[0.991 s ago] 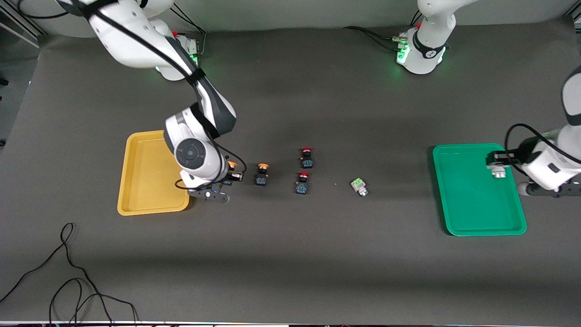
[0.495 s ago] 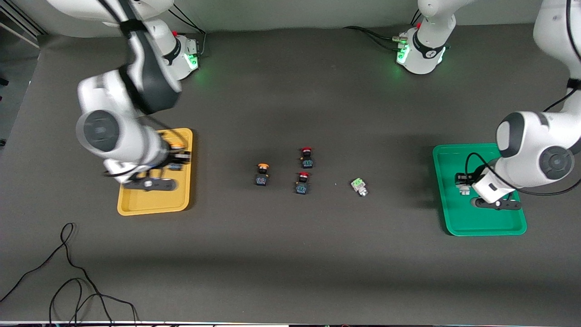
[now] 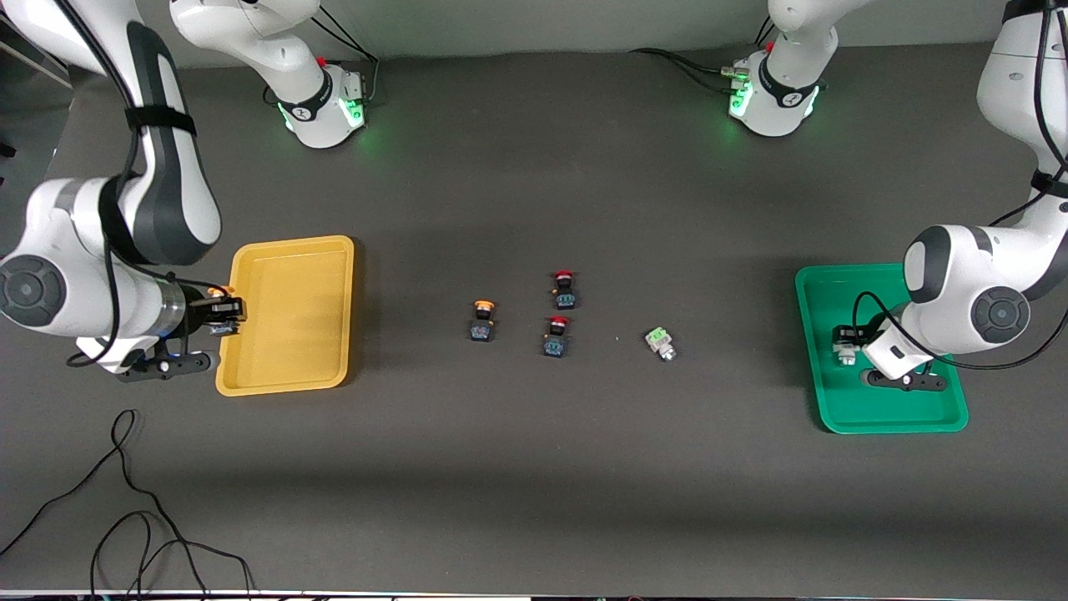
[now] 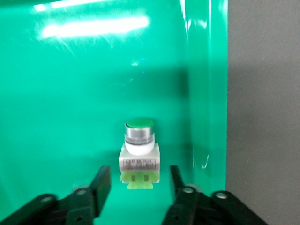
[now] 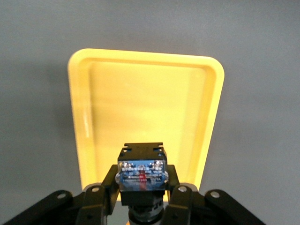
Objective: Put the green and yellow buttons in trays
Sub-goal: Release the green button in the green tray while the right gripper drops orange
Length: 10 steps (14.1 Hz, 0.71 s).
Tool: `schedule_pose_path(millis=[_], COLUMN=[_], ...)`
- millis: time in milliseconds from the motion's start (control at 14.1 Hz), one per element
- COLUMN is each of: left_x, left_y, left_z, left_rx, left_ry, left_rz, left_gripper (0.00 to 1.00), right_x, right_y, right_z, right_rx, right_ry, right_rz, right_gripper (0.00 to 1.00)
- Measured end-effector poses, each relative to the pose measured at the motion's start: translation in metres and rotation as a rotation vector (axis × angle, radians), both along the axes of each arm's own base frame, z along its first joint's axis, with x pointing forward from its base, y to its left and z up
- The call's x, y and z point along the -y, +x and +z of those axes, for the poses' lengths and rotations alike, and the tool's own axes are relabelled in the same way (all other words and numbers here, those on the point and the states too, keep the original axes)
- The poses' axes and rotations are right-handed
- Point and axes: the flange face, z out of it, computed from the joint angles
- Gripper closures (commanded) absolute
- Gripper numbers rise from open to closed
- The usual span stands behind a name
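Observation:
My right gripper [image 3: 219, 313] is shut on an orange-yellow button with a dark-blue body [image 5: 141, 174], over the rim of the mustard yellow tray [image 3: 288, 380] at the right arm's end; the tray [image 5: 145, 98] holds nothing. My left gripper [image 3: 844, 346] is low over the green tray [image 3: 893, 421]. Its fingers [image 4: 101, 183] stand open on either side of a light-green button [image 4: 138, 149] that lies in the tray [image 4: 70, 93], with a gap on each side. A second orange-yellow button [image 3: 482, 320] and a second light-green button [image 3: 660, 342] lie on the table between the trays.
Two red-capped black buttons [image 3: 564, 289] [image 3: 556, 335] stand mid-table between the loose yellow and green buttons. Black cables [image 3: 125, 501] loop on the table near the front camera at the right arm's end. The arm bases [image 3: 321, 108] [image 3: 772, 96] stand at the table's back.
My right gripper carried the yellow button from the tray's inner side across it to its outer rim. My left gripper came down low over the green tray, and its fingers now stand apart from the green button.

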Motion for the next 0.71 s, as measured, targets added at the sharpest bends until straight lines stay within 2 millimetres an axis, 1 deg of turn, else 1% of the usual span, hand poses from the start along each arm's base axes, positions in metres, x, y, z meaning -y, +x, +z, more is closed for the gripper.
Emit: schedule_pose_path(millis=[71,142,212,354,425,495,566,637,708], left_x=[-0.002,-0.006,-0.011,-0.018,-0.014,-0.003,0.013,0.035,0.065], left_y=[0.006,0.013,0.022,0.038,0.044,0.047,0.048,0.049,0.049], left_z=[0.01,0.027,0.052,0.122,0.16,0.189,0.208,0.217,0.216], left_rx=[-0.001,-0.014,-0.034,-0.057,-0.052,-0.036,-0.018,-0.007,-0.004], left_ry=[0.007,0.02,0.034,0.06,0.067,0.069,0.067,0.066,0.067], left_rz=[-0.002,-0.002,-0.005,-0.012,-0.015,-0.021,-0.016,0.007,0.044], left_gripper=[0.01,0.0,0.0,0.0,0.0,0.0,0.0,0.0,0.0], right_x=[0.004,0.009,0.011,0.014,0.015,0.016,0.017,0.018,0.019], right_y=[0.0,-0.001,-0.002,-0.006,-0.008,-0.01,-0.012,-0.014,-0.016], right_z=[-0.021,-0.044,-0.065,-0.103,-0.118,-0.128,-0.137,-0.144,-0.151], right_rx=[-0.005,-0.008,-0.01,-0.017,-0.014,-0.009,-0.006,-0.006,-0.01], right_ry=[-0.003,0.007,0.021,0.02,0.014,0.009,0.005,0.001,-0.002], right_rz=[-0.007,-0.021,-0.035,-0.047,-0.048,-0.048,-0.048,-0.048,-0.048], right_gripper=[1.0,1.0,1.0,1.0,1.0,1.0,1.0,1.0,1.0])
